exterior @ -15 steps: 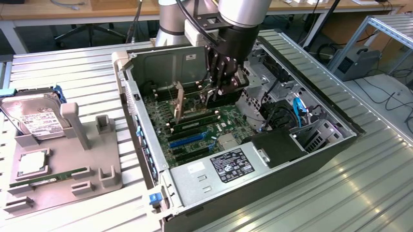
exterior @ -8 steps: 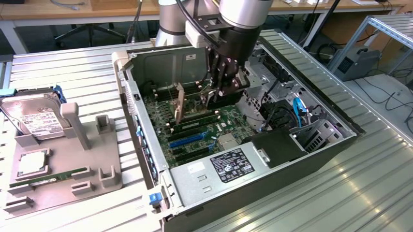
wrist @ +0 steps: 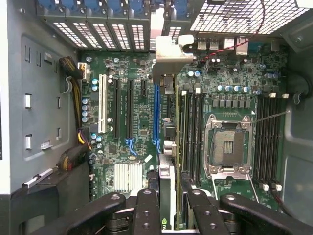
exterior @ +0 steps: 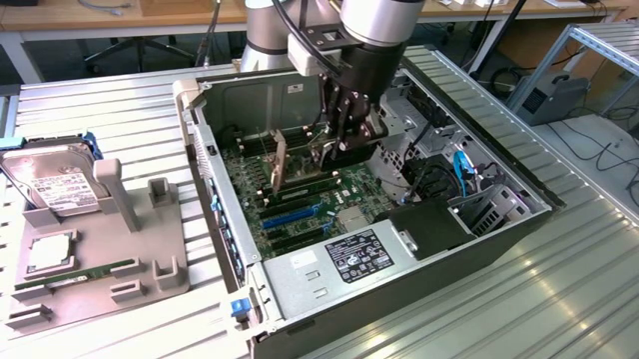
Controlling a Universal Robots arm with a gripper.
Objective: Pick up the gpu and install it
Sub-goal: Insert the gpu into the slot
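**Over the open case: one card in the claw**

At the exterior view's left we count one hard drive (exterior: 52, 187) on a grey fixture (exterior: 95, 258). Rightward, one computer case (exterior: 519, 224) lies open; one gripper (exterior: 340, 153) reaches inside, clamped on the gpu (exterior: 280, 158), which stands edge-down over the motherboard (exterior: 299, 198). Our wrist view adds the empty CPU socket (wrist: 230, 147) and the card's bracket (wrist: 171, 56).

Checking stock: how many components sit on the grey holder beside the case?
3: hard drive farthest back, square silver chip midway, green RAM stick nearest. Others may be hidden.
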